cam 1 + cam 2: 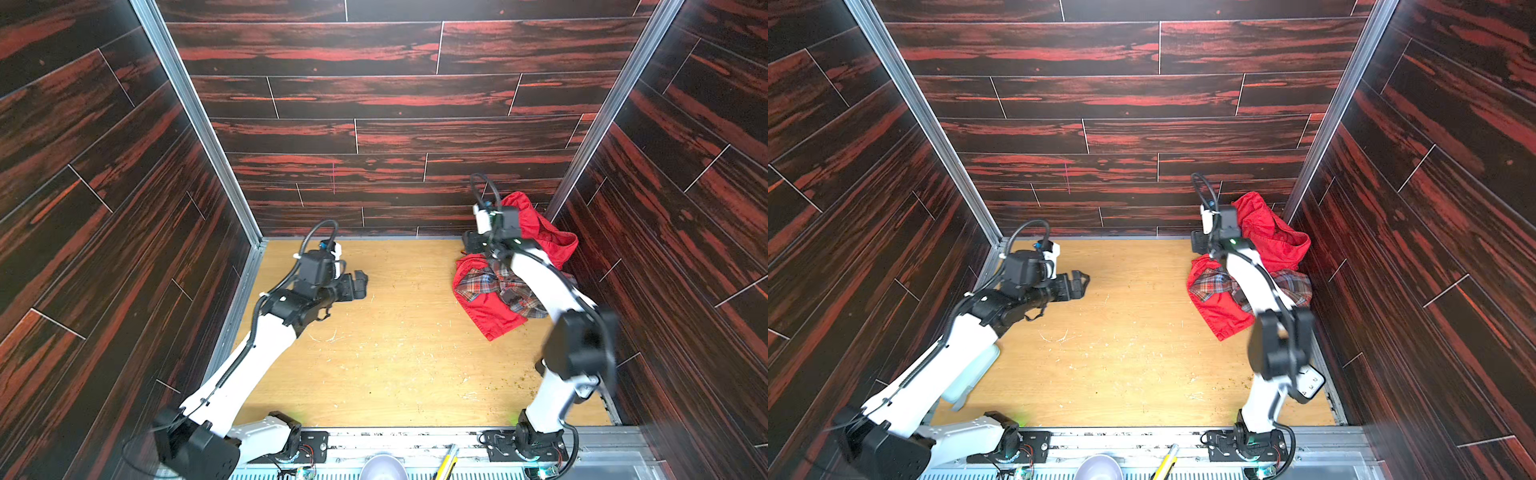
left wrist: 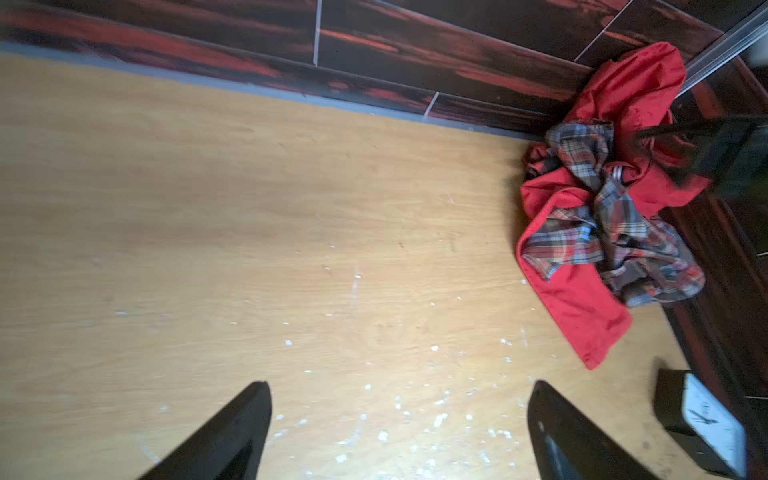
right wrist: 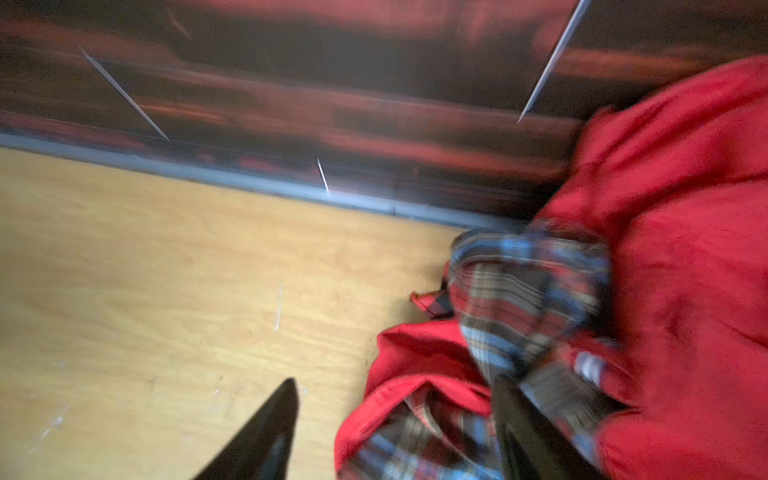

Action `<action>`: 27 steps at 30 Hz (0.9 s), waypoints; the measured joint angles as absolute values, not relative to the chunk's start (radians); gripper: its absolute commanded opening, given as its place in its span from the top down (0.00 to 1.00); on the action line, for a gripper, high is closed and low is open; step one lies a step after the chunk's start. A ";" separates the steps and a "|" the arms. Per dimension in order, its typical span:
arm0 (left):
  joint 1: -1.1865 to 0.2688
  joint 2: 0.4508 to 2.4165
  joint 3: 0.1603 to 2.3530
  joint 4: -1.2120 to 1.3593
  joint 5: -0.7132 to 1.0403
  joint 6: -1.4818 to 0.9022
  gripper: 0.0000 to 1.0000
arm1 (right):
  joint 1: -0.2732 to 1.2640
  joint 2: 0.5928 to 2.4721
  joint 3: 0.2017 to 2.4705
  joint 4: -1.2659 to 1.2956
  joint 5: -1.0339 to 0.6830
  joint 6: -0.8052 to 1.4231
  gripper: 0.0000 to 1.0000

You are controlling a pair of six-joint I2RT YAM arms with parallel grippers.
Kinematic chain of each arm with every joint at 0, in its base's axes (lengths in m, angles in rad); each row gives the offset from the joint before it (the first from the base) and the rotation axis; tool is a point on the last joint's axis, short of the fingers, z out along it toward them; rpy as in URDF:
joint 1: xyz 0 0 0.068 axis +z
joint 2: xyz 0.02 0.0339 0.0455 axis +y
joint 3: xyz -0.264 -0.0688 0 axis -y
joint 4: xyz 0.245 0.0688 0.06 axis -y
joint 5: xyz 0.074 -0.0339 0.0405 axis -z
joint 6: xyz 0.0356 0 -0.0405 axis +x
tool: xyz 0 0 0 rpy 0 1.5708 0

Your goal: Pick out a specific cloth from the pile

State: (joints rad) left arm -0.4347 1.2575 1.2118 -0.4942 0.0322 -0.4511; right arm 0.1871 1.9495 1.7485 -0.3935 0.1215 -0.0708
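Right gripper [image 3: 395, 386] over pile [image 1: 494, 320], long axis back-to-front

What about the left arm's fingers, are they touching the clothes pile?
Apart. Both top views show a wide stretch of bare table between the open left fingers and the pile.

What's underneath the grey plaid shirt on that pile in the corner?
The plain red garment lies under the plaid shirt. A small red-and-black checked corner peeks out beside it; the rest is covered.
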 measured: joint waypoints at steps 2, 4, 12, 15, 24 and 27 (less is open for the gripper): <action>-0.461 1.285 1.236 -0.500 0.022 -0.462 0.01 | 0.187 2.070 1.882 -0.480 0.138 -0.089 0.40; -0.490 1.306 1.252 -0.501 0.015 -0.469 0.01 | 0.188 2.181 2.024 -0.562 0.161 -0.112 0.43; -0.560 1.327 1.251 -0.497 -0.021 -0.503 0.01 | 0.210 2.385 2.278 -0.710 0.261 -0.162 0.51; -0.561 1.327 1.240 -0.490 -0.035 -0.510 0.01 | 0.229 2.407 2.291 -0.720 0.282 -0.174 0.51; -0.561 1.327 1.238 -0.486 -0.061 -0.525 0.01 | 0.266 2.518 2.344 -0.727 0.379 -0.194 0.55; -0.561 1.327 1.229 -0.482 -0.064 -0.533 0.01 | 0.266 2.542 2.358 -0.724 0.434 -0.200 0.58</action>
State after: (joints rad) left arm -0.5613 1.3270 1.2285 -0.4816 -0.0635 -0.5335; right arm 0.2661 2.5416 2.3585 -0.7242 0.4343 -0.2001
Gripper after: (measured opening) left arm 0.988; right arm 0.435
